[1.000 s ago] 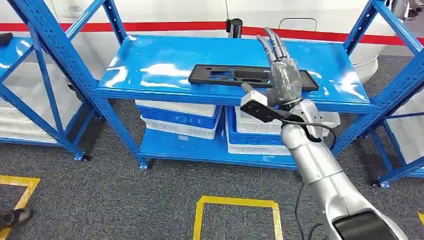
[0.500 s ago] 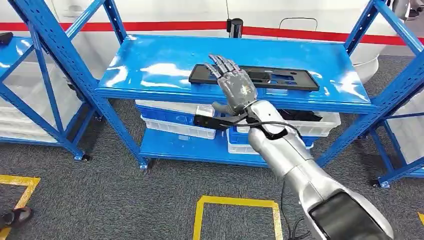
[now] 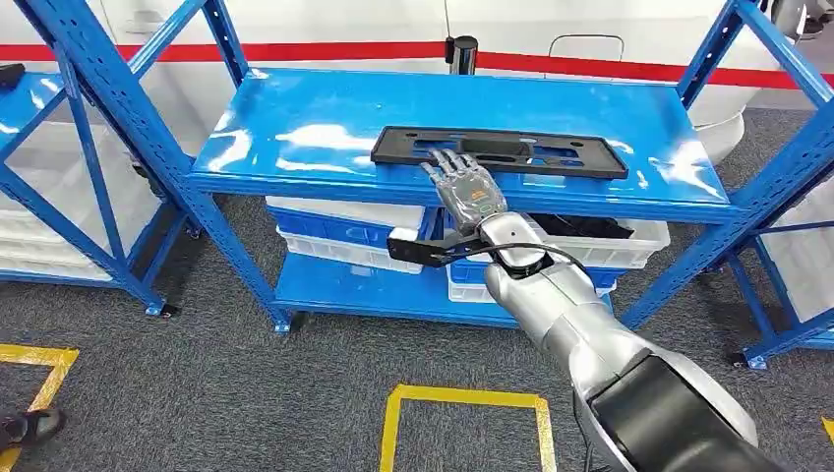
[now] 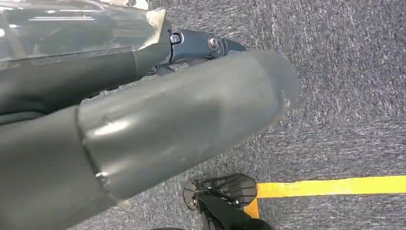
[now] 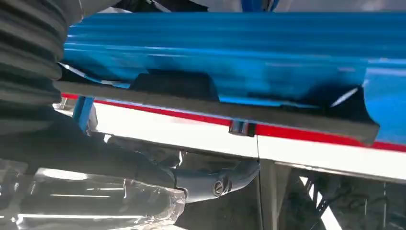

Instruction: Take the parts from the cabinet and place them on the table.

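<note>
A long black flat part (image 3: 497,150) with cut-outs lies on the top shelf of the blue cabinet (image 3: 295,128), near its front edge. My right hand (image 3: 467,187) is at that front edge, palm down and fingers spread, with its fingertips (image 3: 447,159) over the near edge of the part and nothing gripped. In the right wrist view the black part (image 5: 215,108) runs across the blue shelf (image 5: 239,43), close in front of a dark finger (image 5: 210,182). My left hand (image 4: 158,124) hangs over the grey carpet with nothing in it, thumb apart from the fingers.
White and blue bins (image 3: 349,231) fill the cabinet's lower shelf. More blue racks stand at the left (image 3: 79,147) and right (image 3: 777,147). A yellow square (image 3: 462,398) is marked on the carpet. A black caster (image 3: 29,428) is at the lower left.
My right hand has come down from upright above the shelf, swung left, and now lies low at the part's front edge.
</note>
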Controlling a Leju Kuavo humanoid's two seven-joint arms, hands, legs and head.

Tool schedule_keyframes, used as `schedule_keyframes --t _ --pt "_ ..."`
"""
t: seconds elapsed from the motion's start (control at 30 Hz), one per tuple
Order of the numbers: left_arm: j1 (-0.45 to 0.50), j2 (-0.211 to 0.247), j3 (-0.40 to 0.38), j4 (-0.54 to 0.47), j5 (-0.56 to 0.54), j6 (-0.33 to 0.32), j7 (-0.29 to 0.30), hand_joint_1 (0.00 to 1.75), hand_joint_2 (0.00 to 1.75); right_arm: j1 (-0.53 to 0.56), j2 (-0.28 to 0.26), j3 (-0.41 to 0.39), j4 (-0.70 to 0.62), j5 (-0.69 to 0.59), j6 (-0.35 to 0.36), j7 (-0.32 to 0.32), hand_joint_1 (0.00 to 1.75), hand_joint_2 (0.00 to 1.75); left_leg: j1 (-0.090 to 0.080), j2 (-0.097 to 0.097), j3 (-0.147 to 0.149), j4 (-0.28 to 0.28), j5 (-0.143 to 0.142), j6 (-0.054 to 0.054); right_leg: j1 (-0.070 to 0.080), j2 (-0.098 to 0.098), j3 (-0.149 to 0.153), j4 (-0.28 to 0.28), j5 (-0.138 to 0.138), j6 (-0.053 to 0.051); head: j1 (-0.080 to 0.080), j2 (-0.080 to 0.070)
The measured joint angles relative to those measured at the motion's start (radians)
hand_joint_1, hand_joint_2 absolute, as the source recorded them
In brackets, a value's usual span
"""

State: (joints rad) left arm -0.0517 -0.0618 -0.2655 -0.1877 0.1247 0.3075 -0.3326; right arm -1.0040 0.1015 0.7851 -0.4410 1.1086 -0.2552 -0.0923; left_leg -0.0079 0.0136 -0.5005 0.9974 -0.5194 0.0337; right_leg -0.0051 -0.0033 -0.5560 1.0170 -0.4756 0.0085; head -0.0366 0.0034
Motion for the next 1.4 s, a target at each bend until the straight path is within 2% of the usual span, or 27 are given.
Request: schedule_keyframes --t 0.27,0.4,0.43,0.53,0.57,0.6,0.63,0.67,0.73,0.77,0.8,0.83,0.87,0.9,0.93,0.97,1.0,1.03,1.07,1.13,1.17,1.23,1.27,1.3,1.33,1.37,1.4 --pt "0.000 0.001 0.003 0.000 0.003 -0.010 0.028 0.00 0.00 -0.013 -0.002 0.001 0.050 -0.005 0.006 0.044 0.00 1.75 0.000 0.000 0.000 0.000 0.000 0.000 0.000 0.000 0.000 0.000 0.000 0.000 0.000 0.000" --pt "0.000 0.002 0.003 0.002 0.002 -0.017 0.066 0.00 0.00 -0.018 -0.009 0.000 0.063 -0.002 -0.002 0.050 0.00 1.75 0.000 0.000 0.000 0.001 0.000 0.000 -0.001 0.000 0.000 0.000 0.000 0.000 0.000 0.000" --pt "0.000 0.005 0.003 0.002 0.002 -0.022 0.071 0.00 0.00 -0.022 -0.010 -0.002 0.064 -0.002 -0.002 0.050 0.00 1.75 -0.002 -0.001 -0.004 0.010 -0.002 0.003 -0.007 0.000 -0.001 -0.002 0.004 0.006 0.000 0.000" --pt "0.000 0.008 0.003 0.004 -0.003 -0.021 0.072 0.00 0.00 -0.030 -0.012 -0.007 0.069 0.002 -0.003 0.056 0.00 1.75 -0.002 -0.001 -0.006 0.009 -0.002 0.006 -0.007 0.000 -0.002 -0.004 0.006 0.009 -0.001 0.000" --pt "0.000 0.009 0.003 0.004 -0.006 -0.017 0.072 0.00 0.00 -0.038 -0.013 -0.010 0.070 0.003 -0.003 0.056 0.00 1.75 -0.004 -0.001 -0.006 0.003 0.001 0.011 -0.006 0.001 -0.001 -0.009 0.009 0.014 0.000 0.000" --pt "-0.002 0.009 0.003 0.004 -0.006 -0.016 0.072 0.00 0.00 -0.045 -0.015 -0.014 0.069 0.002 -0.003 0.056 0.00 1.75 0.003 0.001 0.004 -0.018 0.013 0.021 0.001 0.001 0.002 -0.013 0.010 0.017 -0.001 0.000" --pt "-0.003 0.009 0.003 0.004 -0.006 -0.016 0.072 0.00 0.00 -0.051 -0.023 -0.019 0.071 0.002 -0.003 0.055 0.00 1.75 0.011 0.005 0.014 -0.035 0.018 0.023 -0.002 0.001 -0.014 0.003 0.001 0.017 0.001 0.000" --pt "-0.003 0.008 0.003 0.004 -0.008 -0.016 0.072 0.00 0.00 -0.058 -0.025 -0.023 0.071 0.002 -0.003 0.053 0.00 1.75 0.013 0.004 0.015 -0.041 0.022 0.028 -0.001 0.002 -0.041 0.048 -0.015 0.015 0.003 0.000" --pt "-0.004 0.010 0.003 0.004 -0.010 -0.015 0.072 0.00 0.00 -0.063 -0.036 -0.029 0.072 0.002 -0.004 0.048 0.00 1.75 0.017 0.006 0.015 -0.041 0.019 0.027 -0.007 0.003 -0.135 0.218 -0.063 0.017 0.004 0.000" --pt "-0.003 0.010 0.002 0.004 -0.010 -0.013 0.072 0.00 0.00 -0.062 -0.043 -0.031 0.075 0.002 -0.005 0.048 0.00 1.75 0.018 0.004 0.017 -0.041 0.016 0.026 -0.011 0.003 -0.183 0.295 -0.077 0.023 0.005 0.000" --pt "-0.003 0.010 0.002 0.004 -0.011 -0.013 0.072 0.00 0.00 -0.059 -0.046 -0.032 0.076 0.002 -0.005 0.048 0.00 1.75 0.021 0.001 0.021 -0.040 0.012 0.021 -0.016 0.003 -0.206 0.314 -0.068 0.032 0.005 0.000" --pt "-0.002 0.009 0.002 0.004 -0.012 -0.012 0.072 0.00 0.00 -0.059 -0.048 -0.032 0.078 0.002 -0.005 0.048 0.00 1.75 0.025 0.000 0.028 -0.040 0.006 0.016 -0.021 0.002 -0.202 0.285 -0.039 0.046 0.004 0.000" --pt "-0.002 0.008 0.002 0.004 -0.013 -0.012 0.072 0.00 0.00 -0.059 -0.053 -0.034 0.079 0.002 -0.005 0.048 0.00 1.75 0.030 -0.001 0.038 -0.039 -0.002 0.008 -0.025 0.002 -0.174 0.206 0.008 0.063 0.005 0.000" --pt "-0.001 0.008 0.002 0.004 -0.012 -0.013 0.071 0.00 0.00 -0.059 -0.055 -0.035 0.079 0.003 -0.005 0.048 0.00 1.75 0.037 -0.001 0.053 -0.038 -0.014 -0.002 -0.030 -0.001 -0.128 0.095 0.066 0.080 0.005 0.000" --pt "-0.002 0.009 0.002 0.004 -0.012 -0.015 0.071 0.00 0.00 -0.060 -0.058 -0.036 0.080 0.005 -0.005 0.048 0.00 1.75 0.038 -0.001 0.061 -0.037 -0.025 -0.011 -0.036 -0.010 -0.098 0.012 0.101 0.090 0.009 0.000" --pt "-0.003 0.014 0.002 0.007 -0.012 -0.015 0.071 0.00 0.00 -0.061 -0.062 -0.036 0.084 0.005 -0.006 0.048 0.00 1.75 0.028 0.000 0.052 -0.033 -0.037 -0.024 -0.024 -0.012 -0.075 0.010 0.079 0.084 0.014 0.000" --pt "-0.008 0.013 0.002 0.007 -0.013 -0.015 0.070 0.00 0.00 -0.062 -0.056 -0.037 0.084 0.008 -0.007 0.048 0.00 1.75 0.030 0.002 0.053 -0.032 -0.041 -0.027 -0.026 -0.006 -0.076 0.003 0.068 0.056 0.009 0.000" --pt "-0.009 0.012 0.002 0.006 -0.012 -0.013 0.070 0.00 0.00 -0.060 -0.059 -0.039 0.084 0.008 -0.008 0.048 0.00 1.75 0.029 0.003 0.058 -0.035 -0.042 -0.029 -0.022 -0.005 -0.079 0.006 0.061 0.043 0.001 0.000" --pt "-0.009 0.011 0.002 0.007 -0.012 -0.012 0.070 0.00 0.00 -0.060 -0.063 -0.041 0.085 0.009 -0.008 0.048 0.00 1.75 0.031 0.002 0.060 -0.043 -0.045 -0.034 -0.020 -0.003 -0.080 0.012 0.053 0.030 0.003 0.000" --pt "-0.010 0.011 0.002 0.006 -0.012 -0.011 0.071 0.00 0.00 -0.068 -0.063 -0.044 0.083 0.011 -0.008 0.048 0.00 1.75 0.038 0.003 0.067 -0.027 -0.060 -0.042 -0.026 0.010 -0.066 0.010 0.040 0.012 -0.001 0.000" --pt "-0.012 0.011 0.002 0.006 -0.012 -0.010 0.070 0.00 0.00 -0.073 -0.061 -0.044 0.084 0.011 -0.008 0.048 0.00 1.75 0.039 -0.003 0.037 0.030 -0.074 -0.044 -0.025 0.011 -0.059 0.010 0.034 0.003 -0.002 0.000" --pt "-0.013 0.011 0.002 0.006 -0.011 -0.009 0.070 0.00 0.00 -0.074 -0.058 -0.044 0.084 0.011 -0.008 0.047 0.00 1.75 0.037 -0.005 -0.081 0.204 -0.130 -0.049 -0.019 0.014 -0.049 0.010 0.021 -0.014 -0.004 0.000" --pt "-0.012 0.011 0.002 0.006 -0.011 -0.009 0.071 0.00 0.00 -0.070 -0.058 -0.044 0.084 0.011 -0.008 0.047 0.00 1.75 0.037 -0.005 -0.144 0.280 -0.143 -0.048 -0.015 0.016 -0.041 0.010 0.013 -0.018 -0.004 0.000" --pt "-0.010 0.011 0.002 0.007 -0.011 -0.009 0.071 0.00 0.00 -0.065 -0.058 -0.044 0.085 0.012 -0.008 0.046 0.00 1.75 0.036 -0.005 -0.190 0.315 -0.130 -0.042 -0.010 0.019 -0.031 0.010 0.004 -0.020 -0.003 0.000" --pt "-0.006 0.011 0.002 0.007 -0.011 -0.008 0.071 0.00 0.00 -0.061 -0.058 -0.044 0.085 0.012 -0.008 0.046 0.00 1.75 0.032 -0.005 -0.211 0.301 -0.085 -0.034 -0.006 0.021 -0.018 0.009 -0.006 -0.021 -0.004 0.000" --pt "-0.004 0.011 0.002 0.008 -0.010 -0.008 0.071 0.00 0.00 -0.060 -0.058 -0.044 0.086 0.013 -0.008 0.046 0.00 1.75 0.027 -0.007 -0.210 0.244 -0.017 -0.021 -0.001 0.024 -0.002 0.009 -0.016 -0.022 -0.004 0.000" --pt "-0.002 0.011 0.002 0.008 -0.010 -0.008 0.071 0.00 0.00 -0.061 -0.056 -0.044 0.087 0.013 -0.008 0.046 0.00 1.75 0.018 -0.008 -0.194 0.163 0.057 -0.003 0.005 0.025 0.014 0.006 -0.026 -0.023 -0.004 0.000"
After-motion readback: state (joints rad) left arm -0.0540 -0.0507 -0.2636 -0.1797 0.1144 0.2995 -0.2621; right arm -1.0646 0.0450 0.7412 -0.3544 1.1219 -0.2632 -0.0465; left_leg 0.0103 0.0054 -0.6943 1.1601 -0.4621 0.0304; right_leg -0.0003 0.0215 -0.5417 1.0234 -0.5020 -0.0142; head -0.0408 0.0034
